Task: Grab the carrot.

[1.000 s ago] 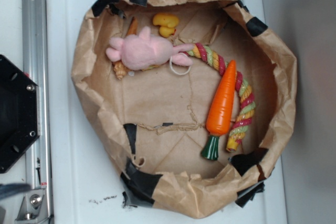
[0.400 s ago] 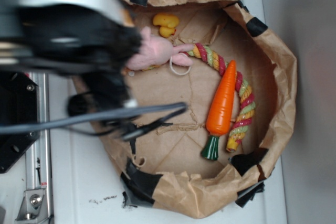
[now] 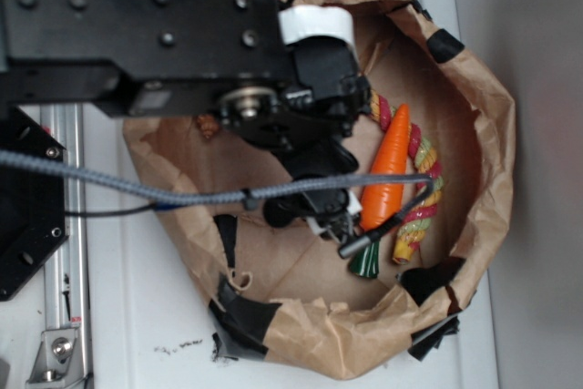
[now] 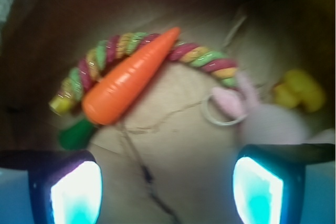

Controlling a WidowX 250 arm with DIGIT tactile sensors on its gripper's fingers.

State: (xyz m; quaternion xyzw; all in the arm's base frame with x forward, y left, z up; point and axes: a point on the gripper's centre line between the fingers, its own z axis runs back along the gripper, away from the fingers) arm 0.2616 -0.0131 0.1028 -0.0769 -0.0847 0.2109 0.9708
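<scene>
The carrot (image 3: 388, 170) is glossy orange with a dark-green stem. It lies inside the brown paper bag (image 3: 483, 134), leaning on a striped rope toy. In the wrist view the carrot (image 4: 131, 77) lies slantwise above my jaws, its green stem (image 4: 76, 134) at lower left. My gripper (image 4: 167, 191) hangs over bare paper beside the carrot, not touching it. It is open, with nothing between the two glowing pads (image 4: 76, 192). In the exterior view my black arm covers the bag's left half, and the gripper (image 3: 330, 211) sits just left of the carrot.
A red-yellow-green rope toy (image 4: 205, 59) curves behind the carrot. A pink plush (image 4: 273, 121) with a white ring and a yellow toy (image 4: 299, 90) lie to the right in the wrist view. The bag's crumpled walls surround everything. A grey cable (image 3: 182, 193) crosses the bag.
My arm has swung in from the left over the bag and now hides the pink plush and yellow toy in the exterior view. The carrot has not moved.
</scene>
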